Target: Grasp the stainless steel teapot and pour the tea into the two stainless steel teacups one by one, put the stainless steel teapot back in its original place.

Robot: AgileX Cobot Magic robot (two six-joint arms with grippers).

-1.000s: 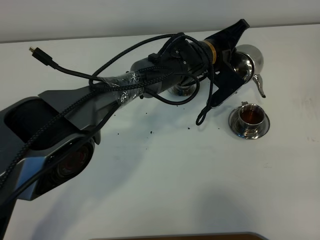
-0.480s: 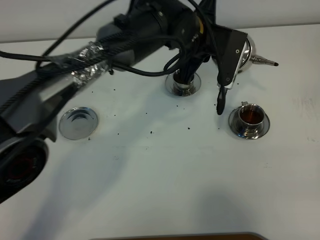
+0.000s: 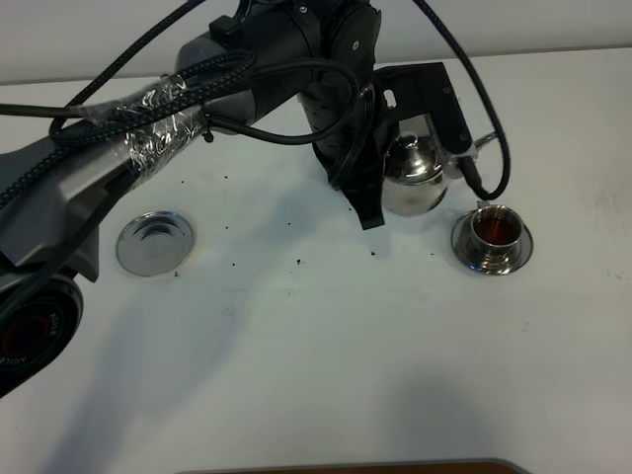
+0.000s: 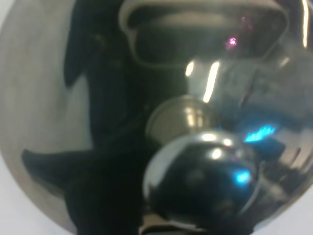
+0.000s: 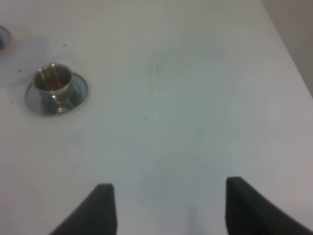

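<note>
The stainless steel teapot is held roughly upright above mid-table, its spout pointing right toward a teacup. My left gripper is shut on its handle side. In the left wrist view the domed lid and its knob fill the frame. One stainless steel teacup holds brown tea and sits on its saucer just right of the pot; it also shows as the teacup in the right wrist view. The other teacup is hidden behind my left arm. The round steel coaster lies bare at the left. My right gripper is open over bare table.
The left arm and its cables span the back left of the white table. Dark specks dot the surface near the middle. The table's right edge shows in the right wrist view.
The left arm has swung the teapot from the back right, down and leftward to beside the filled teacup. The arm now covers the middle teacup.
</note>
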